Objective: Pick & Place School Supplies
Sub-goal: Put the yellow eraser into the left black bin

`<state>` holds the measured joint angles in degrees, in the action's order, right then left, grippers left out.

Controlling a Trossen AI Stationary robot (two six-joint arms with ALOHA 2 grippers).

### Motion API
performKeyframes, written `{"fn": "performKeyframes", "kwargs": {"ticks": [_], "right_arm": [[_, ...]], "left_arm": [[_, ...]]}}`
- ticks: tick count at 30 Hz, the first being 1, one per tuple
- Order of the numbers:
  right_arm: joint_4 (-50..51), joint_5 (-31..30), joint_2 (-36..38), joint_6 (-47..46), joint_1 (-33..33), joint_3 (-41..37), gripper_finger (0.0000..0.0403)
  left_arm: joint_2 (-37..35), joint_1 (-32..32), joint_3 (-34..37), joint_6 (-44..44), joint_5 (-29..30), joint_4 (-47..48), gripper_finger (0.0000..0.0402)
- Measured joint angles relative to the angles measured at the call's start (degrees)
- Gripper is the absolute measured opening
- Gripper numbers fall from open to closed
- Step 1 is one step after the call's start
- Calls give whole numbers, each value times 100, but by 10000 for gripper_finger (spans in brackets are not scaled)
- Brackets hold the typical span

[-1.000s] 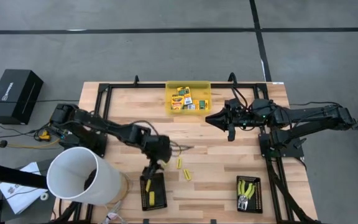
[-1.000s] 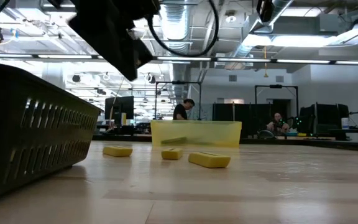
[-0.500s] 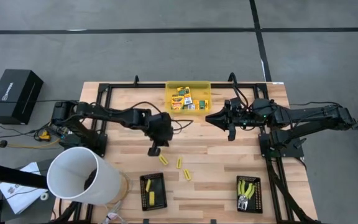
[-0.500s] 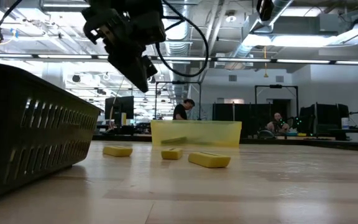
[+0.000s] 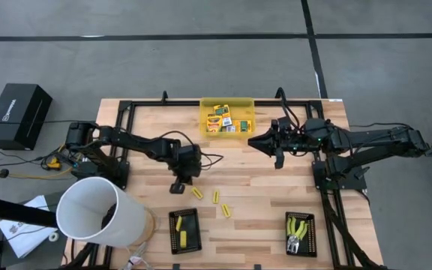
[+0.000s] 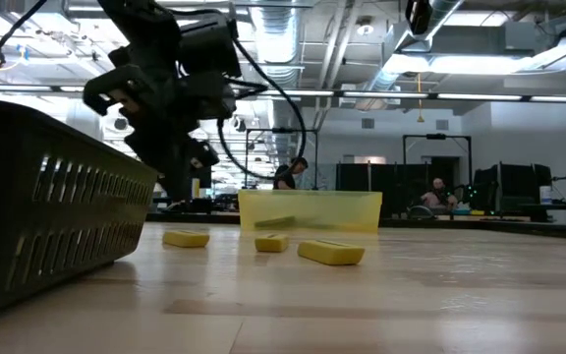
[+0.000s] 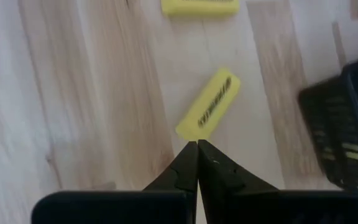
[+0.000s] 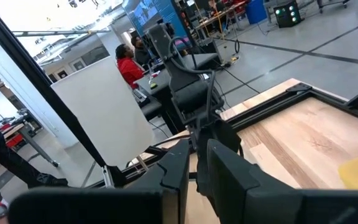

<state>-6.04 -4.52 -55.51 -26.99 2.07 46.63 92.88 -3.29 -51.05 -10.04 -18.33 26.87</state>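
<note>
Three short yellow sticks lie flat on the wooden table, the left one [image 5: 196,193] [image 7: 209,104], the middle one [image 5: 216,197] and the right one [image 5: 226,211]. My left gripper [image 5: 178,187] [image 7: 197,144] is shut just left of the left stick, its fingertips close to that stick's near end with nothing between them. The near-left black tray [image 5: 185,230] holds two more sticks. The yellow bin [image 5: 227,118] at the far edge holds printed boxes [image 5: 220,120]. My right gripper [image 5: 252,141] [image 8: 197,171] hangs beside the bin, fingers slightly apart and holding nothing.
A second black tray [image 5: 300,234] at the near right holds tools with yellow-green handles [image 5: 298,225]. A tall white bucket [image 5: 100,214] stands at the near left corner. A black frame rims the table. People sit in the room beyond.
My left gripper has moved from over the near-left black tray toward the far edge and come down, ending beside the left loose stick. The sticks on the table have not moved.
</note>
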Motion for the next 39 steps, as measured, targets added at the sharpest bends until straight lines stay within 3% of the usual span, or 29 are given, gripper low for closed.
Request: {"fn": "performKeyframes", "kwargs": {"ticks": [8, 19, 39], "right_arm": [[-3, 0, 1, -41, 2, 0, 52], [-1, 0, 0, -47, 7, 0, 52], [9, 1, 1, -43, 7, 0, 52]], "left_arm": [[0, 119, 0, 322, -68, -683, 0], [698, 633, -7, 350, 72, -802, 0], [714, 470, -225, 448, 104, -916, 0]]}}
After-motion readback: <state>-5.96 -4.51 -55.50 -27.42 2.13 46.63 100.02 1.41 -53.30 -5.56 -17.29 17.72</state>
